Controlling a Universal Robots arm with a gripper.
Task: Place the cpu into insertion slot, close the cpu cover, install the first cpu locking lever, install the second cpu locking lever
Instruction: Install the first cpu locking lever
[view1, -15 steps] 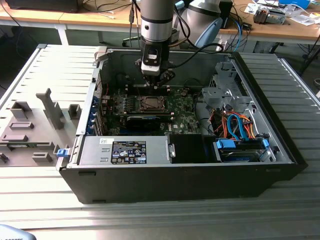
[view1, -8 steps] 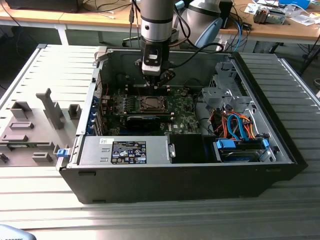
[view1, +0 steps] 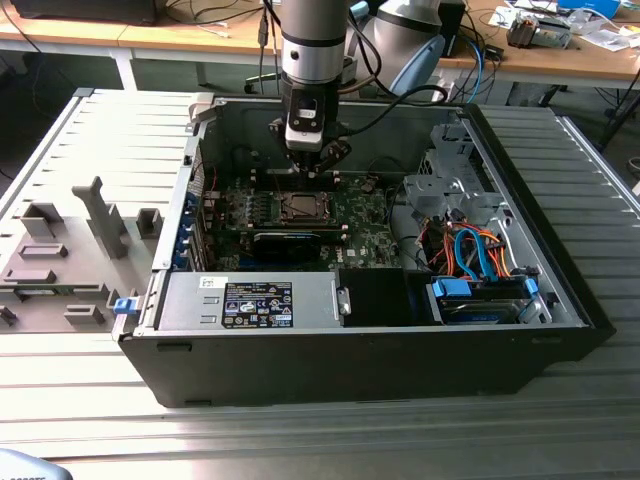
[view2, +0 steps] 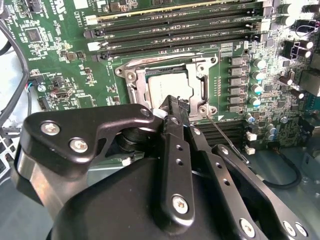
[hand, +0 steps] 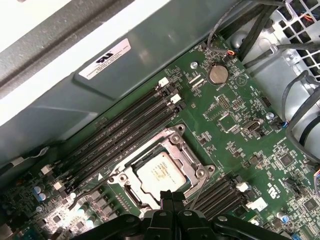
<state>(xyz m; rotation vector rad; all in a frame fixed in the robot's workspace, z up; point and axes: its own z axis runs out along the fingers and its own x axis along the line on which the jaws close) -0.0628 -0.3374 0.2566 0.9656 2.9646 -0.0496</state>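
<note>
The pale silver cpu (hand: 161, 172) lies in the insertion slot (view1: 300, 208) on the green board inside the open computer case. The silver-grey metal cpu cover (hand: 192, 159) lies flat around it, and the cpu (view2: 167, 90) shows through its window. My gripper (hand: 173, 196) hangs just above the socket's edge with its black fingers together and nothing visibly between them. In the exterior view the gripper (view1: 305, 168) points straight down at the socket. A thin metal locking lever (view2: 227, 140) slants out from the socket corner beside the fingertips (view2: 172, 102).
Long black memory slots (hand: 125, 130) run along both sides of the socket. A long black card (view1: 290, 240) and a grey labelled box (view1: 255, 300) sit nearer the case front. Orange and blue cables (view1: 475, 250) fill the exterior view's right. Case walls (view1: 180, 200) surround the board.
</note>
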